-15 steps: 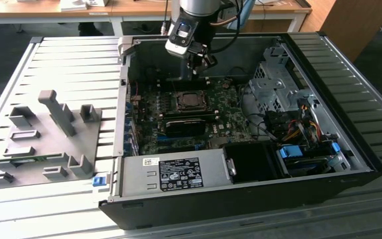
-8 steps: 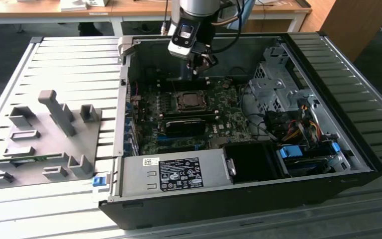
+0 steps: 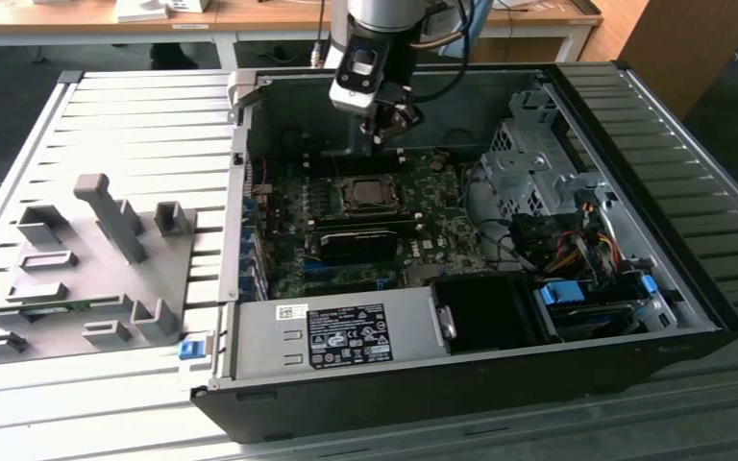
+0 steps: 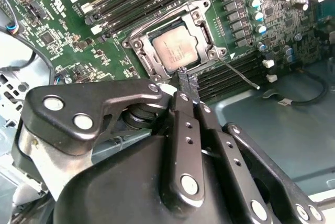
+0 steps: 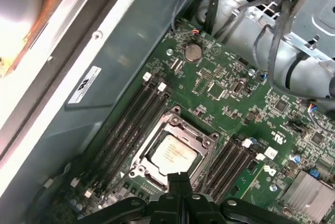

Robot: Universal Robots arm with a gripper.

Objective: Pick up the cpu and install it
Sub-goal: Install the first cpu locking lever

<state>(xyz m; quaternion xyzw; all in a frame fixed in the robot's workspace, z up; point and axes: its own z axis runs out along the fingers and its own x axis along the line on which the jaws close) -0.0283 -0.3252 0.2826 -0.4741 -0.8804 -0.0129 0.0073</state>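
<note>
cpu [image 4: 175, 48] sits inside the socket [image 4: 137, 43] on the motherboard [image 5: 230, 103], frame open around it. Gripper [image 4: 187, 81] hovers well above the socket's edge, fingers [image 4: 183, 77] clenched together, grasping nothing. Risks, as I judge them: the chip may not be fully seated, since I can't tell whether it lies flat. Any descent with clenched tips could scrape the lid or shift the chip on its pins. The loose retention lever [image 4: 238, 72] beside the socket could snag.
</note>
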